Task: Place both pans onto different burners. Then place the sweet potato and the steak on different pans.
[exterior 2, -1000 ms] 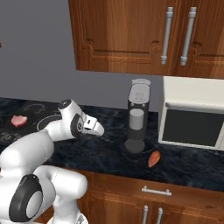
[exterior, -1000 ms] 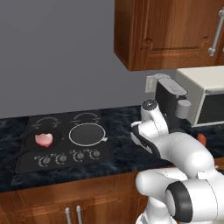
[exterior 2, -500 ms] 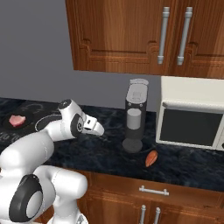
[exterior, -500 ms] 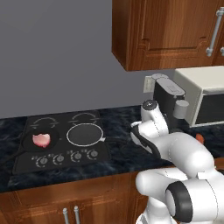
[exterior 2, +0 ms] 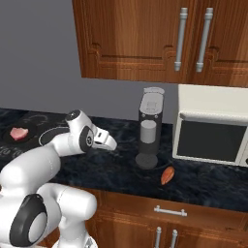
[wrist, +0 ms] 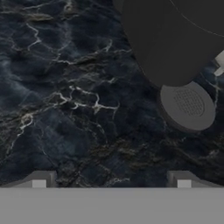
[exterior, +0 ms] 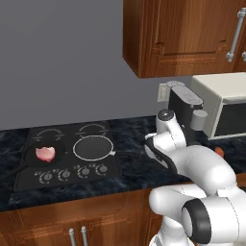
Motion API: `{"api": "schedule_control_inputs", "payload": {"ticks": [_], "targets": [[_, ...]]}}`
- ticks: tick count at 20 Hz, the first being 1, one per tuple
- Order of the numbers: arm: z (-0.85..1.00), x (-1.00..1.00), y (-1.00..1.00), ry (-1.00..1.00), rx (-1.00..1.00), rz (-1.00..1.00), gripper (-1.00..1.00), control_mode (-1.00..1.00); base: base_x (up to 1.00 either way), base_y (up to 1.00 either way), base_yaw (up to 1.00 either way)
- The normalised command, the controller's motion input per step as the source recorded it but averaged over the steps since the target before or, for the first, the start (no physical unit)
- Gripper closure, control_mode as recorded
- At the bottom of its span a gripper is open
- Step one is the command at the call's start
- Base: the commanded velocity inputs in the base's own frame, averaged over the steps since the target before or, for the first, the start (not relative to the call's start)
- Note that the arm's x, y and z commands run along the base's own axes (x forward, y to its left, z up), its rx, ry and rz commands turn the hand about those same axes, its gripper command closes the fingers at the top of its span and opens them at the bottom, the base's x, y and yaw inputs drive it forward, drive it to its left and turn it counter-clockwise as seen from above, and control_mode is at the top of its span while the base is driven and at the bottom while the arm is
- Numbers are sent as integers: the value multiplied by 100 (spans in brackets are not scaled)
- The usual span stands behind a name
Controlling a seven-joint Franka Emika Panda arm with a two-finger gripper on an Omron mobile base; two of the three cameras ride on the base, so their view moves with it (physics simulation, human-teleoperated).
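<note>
**Sweet potato awaiting pickup; steak already panned**

Sweet potato [exterior 2: 167, 175] lies on the dark marbled bench [exterior: 129, 166], just in front of and to the right of the coffee machine [exterior 2: 149, 127] and left of the microwave [exterior 2: 213, 125]; from the left base camera it shows as an orange sliver [exterior: 219, 151] beside the arm. On the black cooktop [exterior: 67, 158], two burners are occupied: the matte black pan [exterior: 44, 155] carries the steak [exterior: 46, 153], and the silver-rimmed pan [exterior: 93, 147] beside it appears to hold nothing. By this layout the pans and the steak appear to be settled, and the potato is the remaining item.

The gripper [exterior 2: 107, 142] hangs over bare bench between cooktop and coffee machine, jaws fully apart and holding nothing. The hand camera looks down on marble and the round base of the coffee machine [wrist: 188, 106].

Hazards, as judgement:
- The potato sits close to the coffee machine's base; a wide-open approach could strike the machine or nudge the potato aside.
- Its rounded, tapering shape may roll or slip from the fingers [wrist: 38, 181] if gripped off-centre.
- The carry back reaches the empty pan's side of the cooktop first; release over the wrong pan would put both foods together.
</note>
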Motion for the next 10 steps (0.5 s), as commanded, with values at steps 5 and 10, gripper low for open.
{"api": "schedule_control_inputs", "payload": {"ticks": [5, 10], "targets": [[0, -23, -26, 0, 0, 0, -100, -100, 0, 0, 0], [0, -20, -42, 0, 0, 0, -100, -100, 0, 0, 0]]}}
